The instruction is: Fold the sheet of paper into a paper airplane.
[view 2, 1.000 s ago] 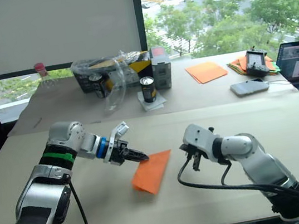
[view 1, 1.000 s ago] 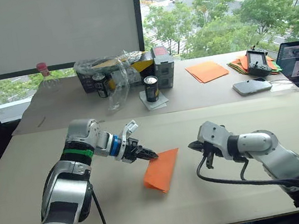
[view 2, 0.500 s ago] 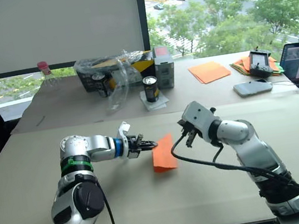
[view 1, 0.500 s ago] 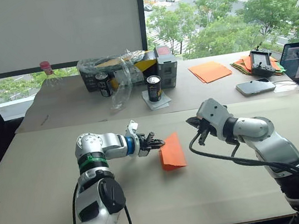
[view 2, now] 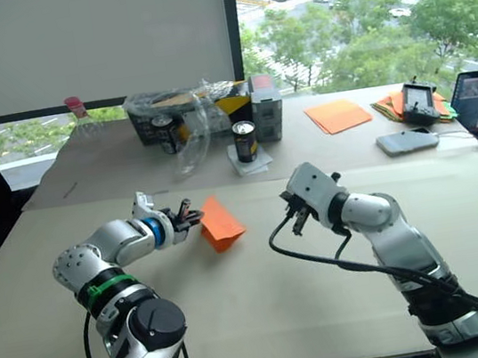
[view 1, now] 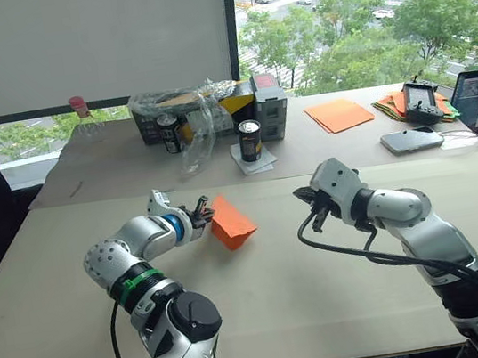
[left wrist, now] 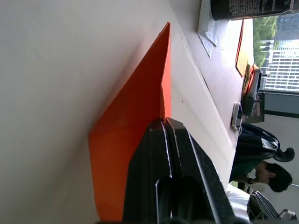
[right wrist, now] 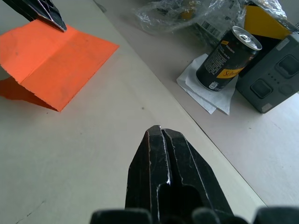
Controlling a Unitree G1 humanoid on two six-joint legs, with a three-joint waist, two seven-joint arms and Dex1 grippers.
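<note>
Left eye view: sheet of paper (view 1: 231,225) near the front table's (view 1: 330,309) middle, folded over once, apparently no nose or wings yet. Left gripper (view 1: 203,212) pinched on its edge, lifting one side. Right gripper (view 1: 312,207) closed, empty, well apart.

Hidden behind the fingers
The left gripper (left wrist: 164,122) covers part of the left edge of the sheet of paper (left wrist: 131,135); its closed fingertips pinch that edge.
</note>
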